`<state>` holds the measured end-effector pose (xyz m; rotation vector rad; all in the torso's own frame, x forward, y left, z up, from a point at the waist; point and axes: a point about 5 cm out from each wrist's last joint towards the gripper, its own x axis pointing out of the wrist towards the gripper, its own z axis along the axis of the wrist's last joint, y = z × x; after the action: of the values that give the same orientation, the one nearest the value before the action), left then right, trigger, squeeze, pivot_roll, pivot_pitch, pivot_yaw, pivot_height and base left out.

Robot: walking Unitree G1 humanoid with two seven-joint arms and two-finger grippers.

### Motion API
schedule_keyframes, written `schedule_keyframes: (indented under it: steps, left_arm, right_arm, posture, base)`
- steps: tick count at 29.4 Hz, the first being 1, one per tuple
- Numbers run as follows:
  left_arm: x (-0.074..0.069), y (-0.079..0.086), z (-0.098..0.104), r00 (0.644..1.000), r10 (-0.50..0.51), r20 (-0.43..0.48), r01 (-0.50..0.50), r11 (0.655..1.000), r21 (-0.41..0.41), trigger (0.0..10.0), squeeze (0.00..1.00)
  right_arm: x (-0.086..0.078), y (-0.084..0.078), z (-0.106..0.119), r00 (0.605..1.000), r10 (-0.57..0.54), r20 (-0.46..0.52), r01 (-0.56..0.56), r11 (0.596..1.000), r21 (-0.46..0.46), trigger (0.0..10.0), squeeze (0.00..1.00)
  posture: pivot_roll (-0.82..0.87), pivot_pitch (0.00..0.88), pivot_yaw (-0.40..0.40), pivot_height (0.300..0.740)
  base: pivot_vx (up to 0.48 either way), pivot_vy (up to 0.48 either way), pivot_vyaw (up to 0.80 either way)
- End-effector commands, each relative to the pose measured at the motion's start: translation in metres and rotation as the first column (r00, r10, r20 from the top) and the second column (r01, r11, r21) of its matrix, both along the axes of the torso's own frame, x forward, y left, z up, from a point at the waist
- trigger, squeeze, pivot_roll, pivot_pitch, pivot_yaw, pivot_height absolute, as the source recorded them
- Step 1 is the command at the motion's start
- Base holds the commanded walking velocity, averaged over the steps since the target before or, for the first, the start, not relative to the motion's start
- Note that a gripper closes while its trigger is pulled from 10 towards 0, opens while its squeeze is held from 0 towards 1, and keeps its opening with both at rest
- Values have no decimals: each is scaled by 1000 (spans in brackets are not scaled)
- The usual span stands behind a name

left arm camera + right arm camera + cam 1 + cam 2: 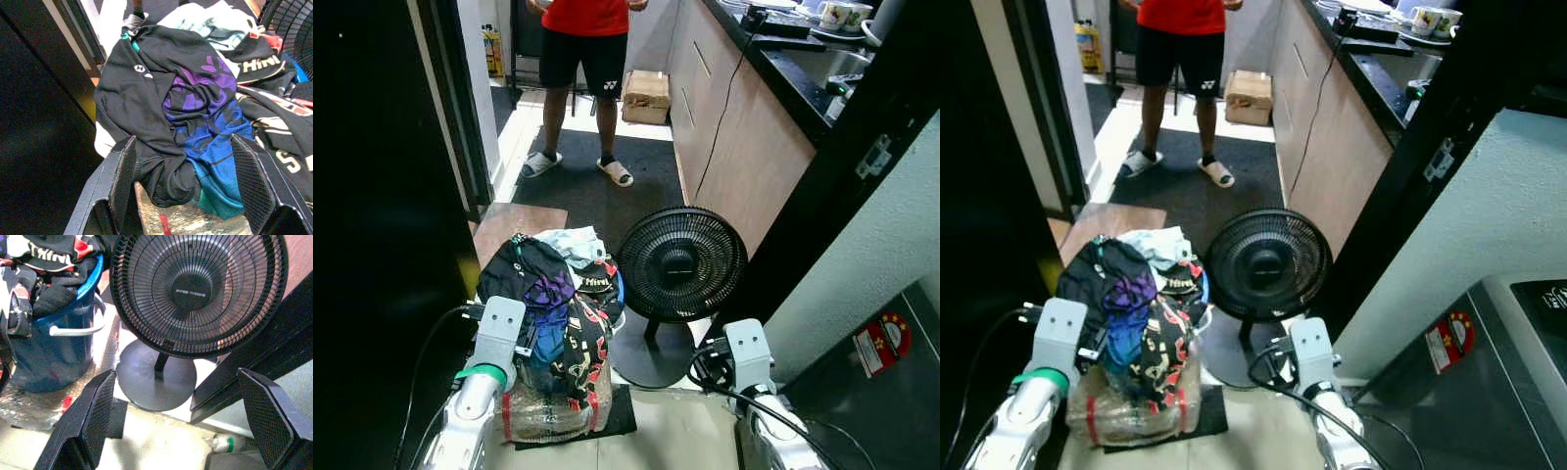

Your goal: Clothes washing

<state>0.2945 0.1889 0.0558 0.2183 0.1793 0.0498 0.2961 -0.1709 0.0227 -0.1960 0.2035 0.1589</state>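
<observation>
One laundry pile (558, 304), one fan (680, 264), one person (579, 59)

fans: 1 (679, 264) | laundry buckets: 1 (54, 347) | cardboard boxes: 1 (647, 95) | persons: 1 (582, 59) | mugs: 2 (843, 14)

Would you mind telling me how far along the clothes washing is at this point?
Early on. Done: nothing visibly; the clothes pile sits heaped on the blue bucket beside the fan. In hand: the left end effector, open, points at the black and purple garment; the right end effector, open, faces the fan. Left: grasping, carrying and loading the clothes.
</observation>
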Motion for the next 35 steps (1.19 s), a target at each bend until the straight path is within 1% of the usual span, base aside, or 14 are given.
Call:
schedule_keyframes:
  steps: [1, 6, 8, 10, 15, 16, 17, 19, 20, 22, 26, 29, 31, 35]
  left_arm:
    - [-3, -3, -8, 1000, 3, -31, -4, 1000, -30, 10000, 0]
    - [-3, -6, -12, 999, -5, -43, 3, 999, -38, 10000, 0]
    - [-2, -9, -15, 999, -27, -36, 28, 999, 23, 10000, 0]
    - [-1, -10, -15, 999, -29, -31, 30, 999, 35, 10000, 0]
    - [5, -14, -11, 999, -38, -18, 38, 999, 22, 10000, 0]
    - [7, -16, -9, 999, -49, -14, 50, 999, 20, 10000, 0]
    - [9, -17, -8, 998, -61, -14, 61, 998, 23, 10000, 0]
    - [10, -17, -7, 998, -67, -14, 68, 997, 25, 10000, 0]
    - [13, -17, -6, 997, -79, -19, 80, 996, 30, 10000, 0]
    - [15, -17, -5, 995, -93, -27, 93, 995, 35, 10000, 0]
    - [20, -15, -4, 988, -145, -45, 149, 985, 88, 10000, 0]
    - [20, -15, -7, 985, -161, -64, 167, 981, 97, 10000, 0]
    - [17, -13, -13, 980, -177, -96, 188, 975, 120, 10000, 0]
    - [13, -11, -19, 977, -180, -118, 196, 971, 140, 10000, 0]
  right_arm:
    - [5, 3, 8, 999, 7, 43, -7, 1000, -20, 10000, 0]
    - [12, 5, 14, 997, 2, 71, 1, 999, -42, 10000, 0]
    - [22, -2, 25, 994, -23, 103, 32, 995, -90, 10000, 0]
    - [26, -6, 31, 993, -36, 117, 48, 994, -98, 10000, 0]
    - [30, -16, 35, 989, -88, 121, 96, 993, -65, 10000, 0]
    - [29, -17, 34, 988, -108, 115, 114, 992, -51, 10000, 0]
    - [27, -17, 31, 986, -128, 105, 132, 991, -34, 10000, 0]
    - [26, -16, 29, 985, -140, 99, 143, 989, -27, 10000, 0]
    - [22, -14, 25, 984, -153, 95, 155, 988, -15, 10000, 0]
    - [19, -12, 21, 982, -167, 91, 168, 986, -4, 10000, 0]
    - [8, -12, 9, 973, -222, 70, 221, 975, 18, 10000, 0]
    - [4, -10, 4, 973, -223, 55, 223, 975, 15, 10000, 0]
    - [-3, -9, -4, 973, -229, 29, 229, 973, 8, 10000, 0]
    - [-9, -12, -9, 969, -249, 13, 249, 969, 5, 10000, 0]
  posture:
    - [59, 40, -53, 740]
    - [54, 44, -51, 740]
    - [38, 35, -81, 740]
    - [35, 31, -86, 740]
    - [42, 1, -69, 740]
    - [42, 1, -69, 740]
    - [38, 0, -42, 740]
    - [38, 0, -42, 740]
    - [31, 0, -6, 740]
    - [24, 0, 18, 740]
    - [5, 0, 74, 740]
    - [-6, 0, 94, 740]
    - [-20, 0, 106, 740]
    - [-40, 0, 111, 740]
  base:
    - [0, 0, 0]
    - [0, 0, 0]
    - [0, 0, 0]
    - [0, 0, 0]
    - [0, 0, 0]
    - [0, 0, 0]
    - [0, 0, 0]
    - [0, 0, 0]
    - [0, 0, 0]
    - [0, 0, 0]
    - [0, 0, 0]
    - [0, 0, 0]
    - [0, 0, 0]
    - [0, 0, 0]
